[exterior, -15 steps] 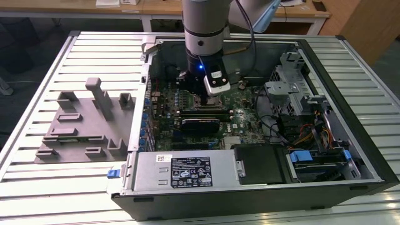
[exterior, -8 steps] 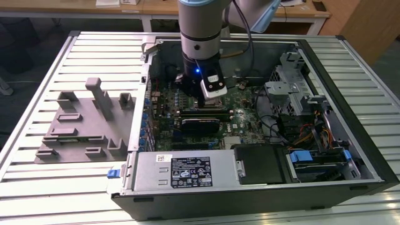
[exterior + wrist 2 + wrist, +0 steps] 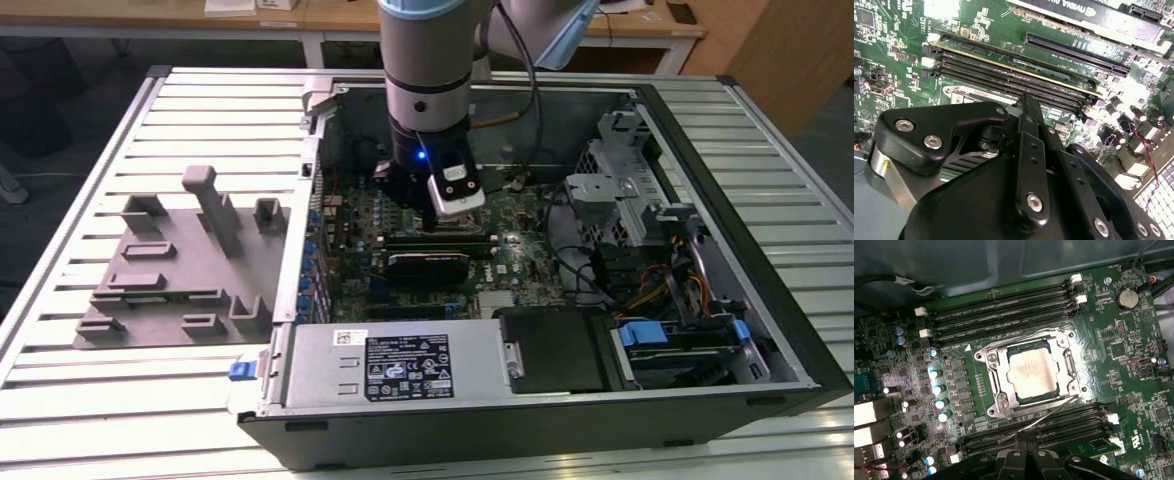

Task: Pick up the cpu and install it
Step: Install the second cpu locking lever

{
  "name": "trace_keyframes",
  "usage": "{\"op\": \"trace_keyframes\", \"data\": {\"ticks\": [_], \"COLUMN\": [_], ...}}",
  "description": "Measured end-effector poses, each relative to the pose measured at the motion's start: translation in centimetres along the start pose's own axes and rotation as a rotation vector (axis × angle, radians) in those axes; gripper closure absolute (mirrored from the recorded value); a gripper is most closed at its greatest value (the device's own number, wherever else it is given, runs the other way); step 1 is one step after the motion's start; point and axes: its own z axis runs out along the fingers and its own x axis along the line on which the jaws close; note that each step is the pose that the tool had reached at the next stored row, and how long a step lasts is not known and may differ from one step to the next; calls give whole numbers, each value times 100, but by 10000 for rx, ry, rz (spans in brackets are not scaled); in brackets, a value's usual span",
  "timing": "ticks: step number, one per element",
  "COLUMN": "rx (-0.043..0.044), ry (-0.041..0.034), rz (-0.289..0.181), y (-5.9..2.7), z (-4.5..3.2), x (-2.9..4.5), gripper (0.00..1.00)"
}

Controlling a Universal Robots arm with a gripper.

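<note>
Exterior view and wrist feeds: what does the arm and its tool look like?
The arm is a silver-grey cylinder with a pale blue joint cap and a black wrist section showing a small blue light. A silver camera block and black cable run beside it. In the second wrist view, the tool is matte black, with silver screw heads.

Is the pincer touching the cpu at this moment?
Apart. In the first wrist view the cpu lies in its socket, and the pincer ends short of it, with memory slots between them.
</note>
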Motion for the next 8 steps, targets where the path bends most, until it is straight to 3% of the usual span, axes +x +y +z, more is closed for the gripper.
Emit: {"op": "trace_keyframes", "data": {"ticks": [5, 6, 8], "rx": [-466, -526, -564], "ry": [111, 122, 129], "rz": [29, 34, 35], "y": [0, -1, -9], "z": [1, 1, 2], "x": [1, 4, 10], "gripper": [89, 89, 89]}}
